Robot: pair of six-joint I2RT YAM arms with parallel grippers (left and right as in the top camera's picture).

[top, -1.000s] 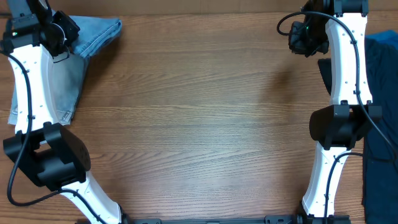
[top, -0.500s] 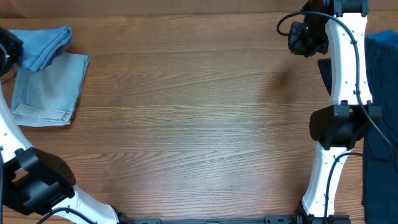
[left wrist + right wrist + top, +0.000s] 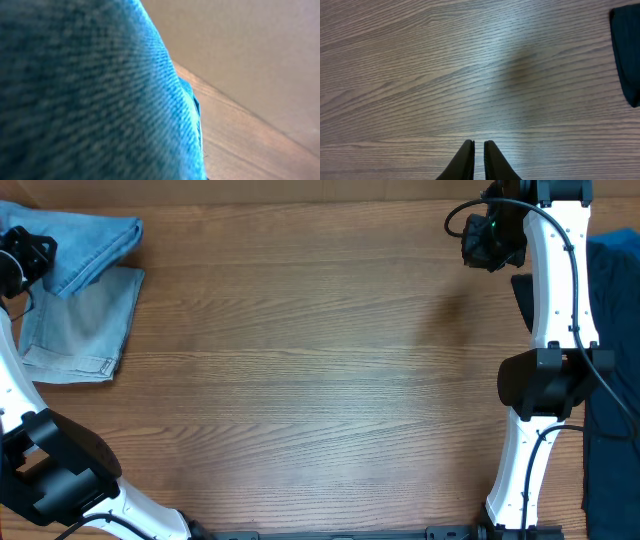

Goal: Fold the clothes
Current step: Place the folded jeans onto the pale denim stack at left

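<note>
The light-blue jeans (image 3: 95,240) hang bunched above the table's far left corner, partly over a flat, paler folded denim piece (image 3: 85,320). My left gripper (image 3: 28,258) is at the jeans' left end and seems shut on them. In the left wrist view the denim (image 3: 90,90) fills about the left half of the frame and hides the fingers. My right gripper (image 3: 490,242) hovers over bare wood at the far right. Its fingers (image 3: 478,145) are shut and empty.
Dark navy garments (image 3: 612,330) lie along the right edge behind the right arm, and a corner of them shows in the right wrist view (image 3: 625,55). A tan wall (image 3: 250,60) runs behind the table's far edge. Brown wood (image 3: 320,380) spans the middle.
My left gripper swung left with the jeans, pulling them over at the far left corner, then shifted slightly right. The paler denim is still partly covered. The right arm has not moved.
</note>
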